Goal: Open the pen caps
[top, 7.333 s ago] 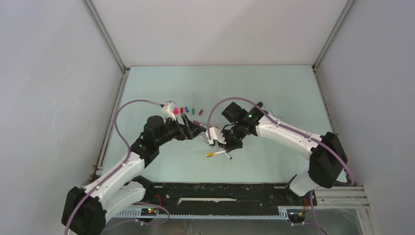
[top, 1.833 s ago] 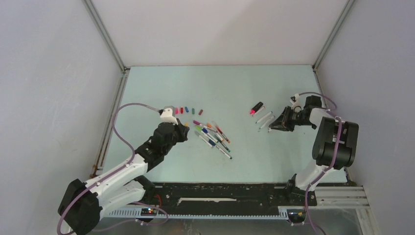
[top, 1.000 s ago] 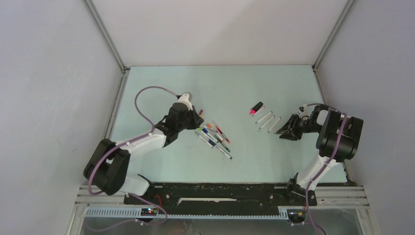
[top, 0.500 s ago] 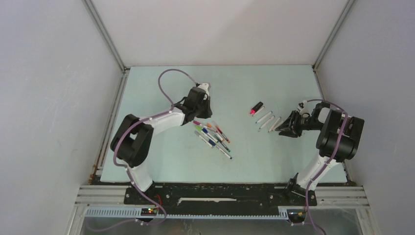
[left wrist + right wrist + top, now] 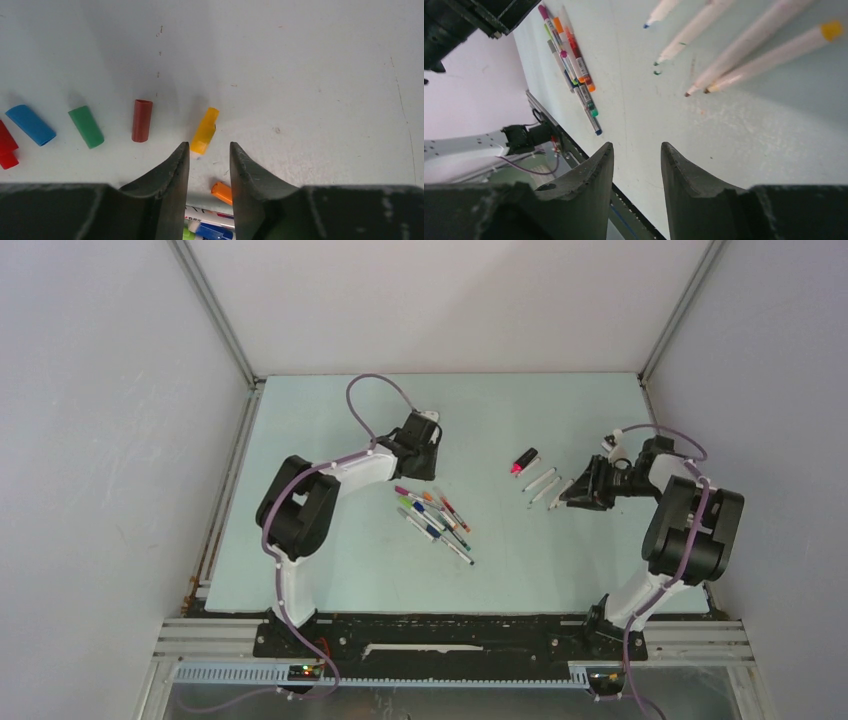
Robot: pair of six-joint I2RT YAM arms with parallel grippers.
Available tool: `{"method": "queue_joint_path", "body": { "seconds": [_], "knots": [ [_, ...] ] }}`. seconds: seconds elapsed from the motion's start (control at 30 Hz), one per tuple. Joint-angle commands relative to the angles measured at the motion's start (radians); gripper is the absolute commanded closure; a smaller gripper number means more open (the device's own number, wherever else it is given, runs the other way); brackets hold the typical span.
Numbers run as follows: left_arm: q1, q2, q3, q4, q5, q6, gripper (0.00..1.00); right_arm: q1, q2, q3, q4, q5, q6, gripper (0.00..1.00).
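In the left wrist view, pen caps lie in a row on the table: blue [image 5: 31, 124], green [image 5: 86, 126], dark red [image 5: 142, 120] and yellow-orange [image 5: 205, 131]. My left gripper [image 5: 208, 146] is open. The yellow-orange cap lies free just beyond its fingertips. Capped pens [image 5: 435, 515] lie bunched mid-table, and an orange pen end [image 5: 221, 192] shows under the jaws. My right gripper [image 5: 637, 145] is open and holds nothing. It hovers near several uncapped white pens [image 5: 744, 40], which also show from above [image 5: 545, 485].
A short black highlighter [image 5: 524, 461] with a pink end lies behind the uncapped pens. Another red cap [image 5: 6, 147] sits at the left edge of the left wrist view. The left arm [image 5: 340, 468] arches over the cap row, hiding it from above. Grey walls enclose the pale green table [image 5: 330, 570].
The left arm has swung farther back and right along the cap row, and its jaws have opened, leaving the yellow-orange cap on the table. The right gripper has moved across to the uncapped pens.
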Motion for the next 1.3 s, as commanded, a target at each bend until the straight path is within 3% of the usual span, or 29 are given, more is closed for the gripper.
{"method": "queue_joint_path", "body": {
  "seconds": [0.0, 0.23, 0.37, 0.53, 0.57, 0.63, 0.7, 0.73, 0.77, 0.8, 0.93, 1.07, 1.27],
  "knots": [
    [0.002, 0.005, 0.067, -0.032, -0.044, 0.023, 0.6, 0.071, -0.103, 0.048, -0.022, -0.006, -0.07, 0.58],
    [0.003, -0.101, 0.01, 0.012, -0.043, 0.035, 0.58, 0.235, -0.266, 0.051, -0.011, 0.032, -0.184, 0.57],
    [0.003, -0.278, -0.093, 0.097, -0.035, 0.059, 0.58, 0.404, -0.384, 0.051, 0.01, 0.114, -0.31, 0.57],
    [0.002, -0.571, -0.33, 0.25, -0.031, 0.077, 0.55, 0.628, -0.545, 0.012, 0.118, 0.227, -0.575, 0.52],
    [0.003, -0.627, -0.376, 0.269, -0.036, 0.077, 0.51, 0.65, -0.56, -0.005, 0.164, 0.221, -0.605, 0.47],
    [0.003, -0.733, -0.461, 0.32, -0.049, 0.071, 0.41, 0.67, -0.554, -0.023, 0.264, 0.191, -0.57, 0.25],
    [0.012, -0.83, -0.551, 0.348, -0.056, 0.045, 0.21, 0.68, -0.501, -0.005, 0.307, 0.108, -0.532, 0.11],
    [0.02, -0.872, -0.584, 0.356, -0.059, 0.018, 0.09, 0.689, -0.464, 0.014, 0.312, 0.057, -0.506, 0.1],
    [0.032, -0.912, -0.617, 0.359, -0.056, -0.008, 0.01, 0.706, -0.427, 0.027, 0.338, 0.03, -0.439, 0.12],
    [0.048, -0.946, -0.644, 0.358, -0.033, -0.037, 0.0, 0.731, -0.395, 0.032, 0.366, 0.045, -0.375, 0.13],
    [0.084, -1.07, -0.751, 0.37, 0.035, -0.105, 0.0, 0.874, -0.296, 0.033, 0.42, 0.379, -0.267, 0.17],
    [0.086, -1.14, -0.837, 0.397, -0.002, -0.132, 0.0, 0.947, -0.145, 0.12, 0.381, 0.558, -0.151, 0.28],
    [0.087, -1.134, -0.862, 0.411, -0.03, -0.151, 0.0, 0.987, 0.009, 0.206, 0.309, 0.633, -0.117, 0.41]
  ]
}}
